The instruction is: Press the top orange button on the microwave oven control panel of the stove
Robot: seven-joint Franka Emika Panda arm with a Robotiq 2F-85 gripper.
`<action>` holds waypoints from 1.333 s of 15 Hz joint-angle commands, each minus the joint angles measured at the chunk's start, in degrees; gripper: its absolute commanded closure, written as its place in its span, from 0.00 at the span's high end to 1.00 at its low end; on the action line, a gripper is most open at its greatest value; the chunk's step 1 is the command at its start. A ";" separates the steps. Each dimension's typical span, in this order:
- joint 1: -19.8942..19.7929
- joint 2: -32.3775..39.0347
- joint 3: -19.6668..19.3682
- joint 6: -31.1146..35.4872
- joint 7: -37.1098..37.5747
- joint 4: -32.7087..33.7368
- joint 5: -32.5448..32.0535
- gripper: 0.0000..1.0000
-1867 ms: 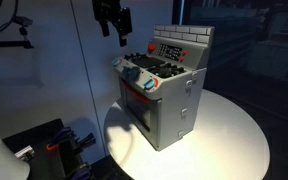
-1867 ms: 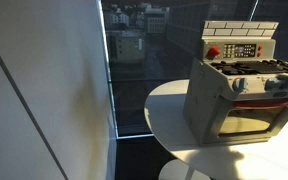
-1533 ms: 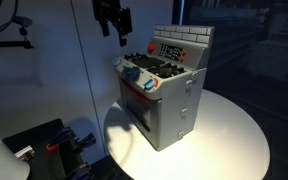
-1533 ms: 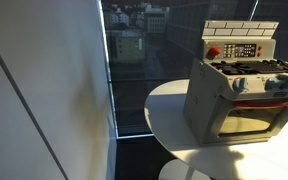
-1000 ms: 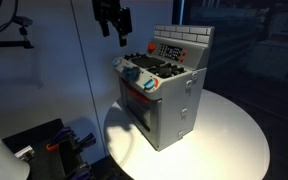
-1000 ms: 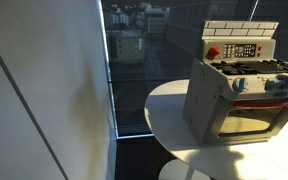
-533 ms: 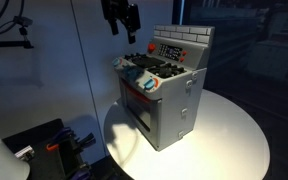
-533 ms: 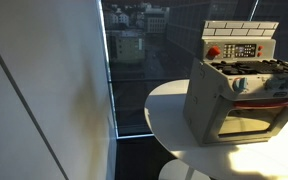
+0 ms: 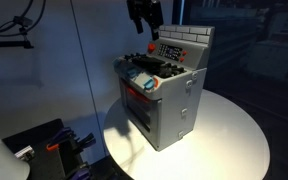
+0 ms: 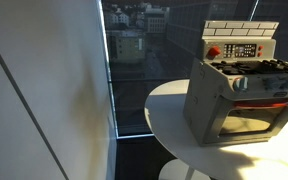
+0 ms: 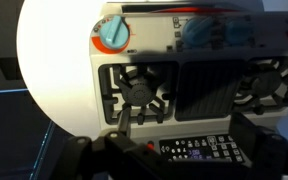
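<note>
A grey toy stove [image 9: 164, 100] stands on a round white table [image 9: 234, 130]. Its raised back panel holds a dark keypad [image 9: 170, 49] with a small orange-red button [image 9: 150, 46] at its end; the button also shows in an exterior view [image 10: 213, 52]. My gripper [image 9: 148, 33] hangs just above that button end of the panel, apart from it. In the wrist view the button [image 11: 150, 145] and keypad [image 11: 199, 150] lie between my dark fingers [image 11: 132, 160]; the gripper [image 11: 189, 158] is open and empty. The gripper is out of the exterior view that shows the window.
Black burners [image 11: 139, 88] and blue front knobs [image 11: 111, 32] lie in front of the panel. A glass window wall [image 10: 134, 60] stands behind the table [image 10: 169, 110]. Dark equipment [image 9: 54, 145] sits on the floor beside the table.
My gripper has moved from the open space beside the stove across to a spot above the back panel. The stove has not moved.
</note>
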 commanded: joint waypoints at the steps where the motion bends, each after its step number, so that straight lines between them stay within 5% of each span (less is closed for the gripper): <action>1: -2.29 3.69 1.08 2.63 5.01 2.97 -2.41 1.00; 11: -4.75 6.90 1.20 14.92 9.71 1.71 -6.61 1.00; 20: -4.23 7.71 0.71 15.15 8.21 1.52 -5.87 1.00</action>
